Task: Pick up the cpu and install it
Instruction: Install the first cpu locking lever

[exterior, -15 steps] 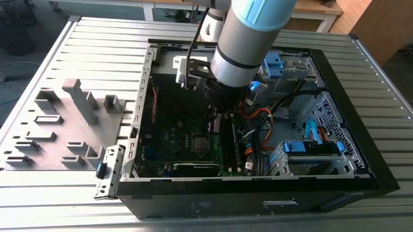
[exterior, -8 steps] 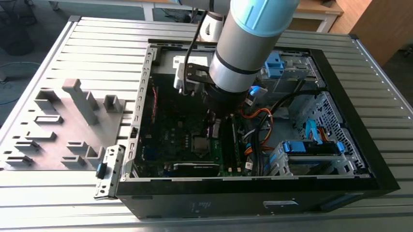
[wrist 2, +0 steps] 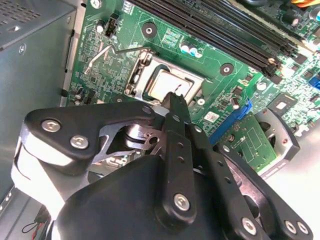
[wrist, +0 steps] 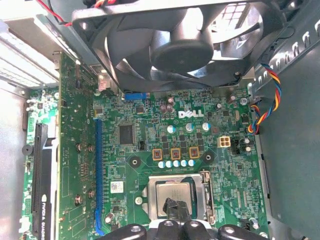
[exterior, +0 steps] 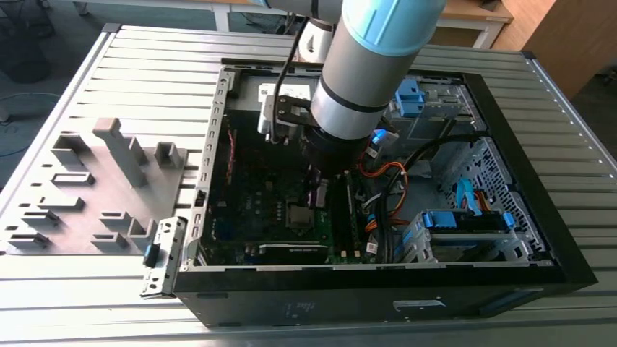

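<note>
One gripper (wrist 2: 175,98) is working inside the open computer case (exterior: 386,303), hanging from the arm (exterior: 376,58) that is reaching down over the board. In both wrist views its fingers are showing as drawn together into a single dark tip, with no gap between them and nothing pinched there. That tip (wrist: 175,206) is sitting over the near edge of the cpu (wrist 2: 167,84); whether it is pressing on the metal or hovering just above cannot be told.

The cpu (wrist: 175,192) is lying flat in the socket (wrist 2: 137,75), its dull silvery top facing up and the metal frame (wrist: 148,195) lying around it. The socket is sitting on the green motherboard (wrist: 75,150), with the memory slots (wrist 2: 210,25) near one side and the large black fan (wrist: 185,45) further off.

Assessment of handling: the chip is judged to be light, thin and rigid. Its smooth lid is likely offering little friction, and the underside and socket contacts are judged fragile. Any hold is best taken on two opposite edges, keeping the part level; a tilt or sideways scrape risks damage.

Outside the case, a grey tray (exterior: 87,188) is resting on the slatted table (exterior: 144,65), at the exterior view's left.
</note>
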You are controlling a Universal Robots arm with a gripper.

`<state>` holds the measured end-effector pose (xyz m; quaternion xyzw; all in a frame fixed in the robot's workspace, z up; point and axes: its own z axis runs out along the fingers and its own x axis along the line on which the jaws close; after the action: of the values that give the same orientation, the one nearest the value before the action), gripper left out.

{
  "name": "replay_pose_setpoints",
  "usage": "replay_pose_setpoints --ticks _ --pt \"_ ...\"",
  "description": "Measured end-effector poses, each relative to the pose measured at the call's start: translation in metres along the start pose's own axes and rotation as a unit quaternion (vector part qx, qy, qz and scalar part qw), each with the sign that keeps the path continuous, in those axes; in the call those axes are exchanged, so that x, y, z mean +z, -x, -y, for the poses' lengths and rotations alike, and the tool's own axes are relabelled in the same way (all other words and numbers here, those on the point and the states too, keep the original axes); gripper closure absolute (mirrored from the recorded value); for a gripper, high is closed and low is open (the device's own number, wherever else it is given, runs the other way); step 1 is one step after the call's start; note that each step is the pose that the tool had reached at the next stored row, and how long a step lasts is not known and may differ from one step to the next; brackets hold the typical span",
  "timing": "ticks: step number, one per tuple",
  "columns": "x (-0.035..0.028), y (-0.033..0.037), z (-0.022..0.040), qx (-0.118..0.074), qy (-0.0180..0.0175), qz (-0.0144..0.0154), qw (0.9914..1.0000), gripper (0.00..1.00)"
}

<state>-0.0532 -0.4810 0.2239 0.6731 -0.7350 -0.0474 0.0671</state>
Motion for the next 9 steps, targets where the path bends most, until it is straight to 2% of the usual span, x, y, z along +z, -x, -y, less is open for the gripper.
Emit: replay_pose_setpoints --ticks 9 --pt "-0.0003 -0.0001 -0.0002 0.0 0.0 0.0002 1.0 0.89"
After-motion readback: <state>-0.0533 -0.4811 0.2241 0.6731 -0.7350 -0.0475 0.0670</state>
